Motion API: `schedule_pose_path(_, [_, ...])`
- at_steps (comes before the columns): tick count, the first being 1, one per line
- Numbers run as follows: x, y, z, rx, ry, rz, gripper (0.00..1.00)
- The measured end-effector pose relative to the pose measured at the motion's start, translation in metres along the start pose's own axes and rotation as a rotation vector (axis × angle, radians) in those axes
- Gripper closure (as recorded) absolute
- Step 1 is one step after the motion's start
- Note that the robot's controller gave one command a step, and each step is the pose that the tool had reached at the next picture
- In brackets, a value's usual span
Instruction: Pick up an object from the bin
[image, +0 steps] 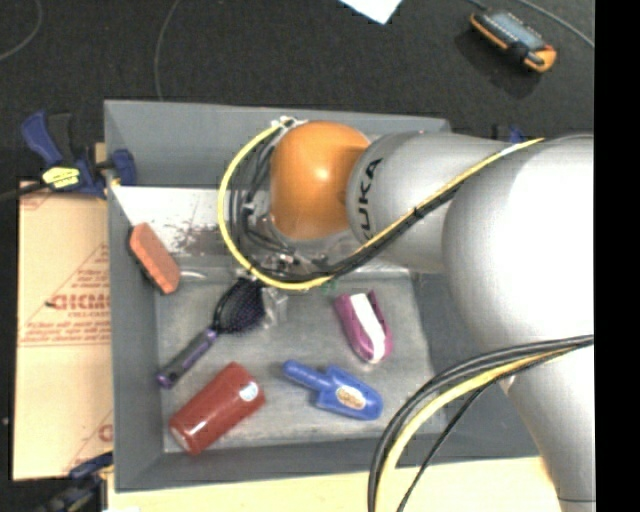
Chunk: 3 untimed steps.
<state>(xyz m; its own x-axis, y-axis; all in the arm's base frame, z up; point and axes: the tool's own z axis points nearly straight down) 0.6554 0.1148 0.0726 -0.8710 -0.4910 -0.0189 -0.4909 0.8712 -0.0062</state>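
My gripper (270, 298) reaches down under the arm's wrist at the middle of the bin, right beside the head of a hairbrush (238, 308). The brush has black bristles and a purple handle that runs down to the left. A purple and white oblong thing (362, 326) lies just right of the gripper. Most of the gripper is hidden by the wrist above it.
An orange-brown block (154, 258) leans at the bin's left wall. A red cylinder (216, 407) lies at the front left, and a blue tool with a round label (336, 390) at the front middle. The arm covers the bin's right and back.
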Motion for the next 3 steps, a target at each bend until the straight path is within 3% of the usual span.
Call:
schedule_pose_path(1, [0.0,0.0,-0.003,0.0,-0.001,0.001,1.0])
schedule_pose_path(2, [0.003,0.001,-0.023,-0.003,0.009,0.002,1.0])
schedule_pose_path(3, [0.0,-0.001,-0.062,0.0,0.004,0.003,1.0])
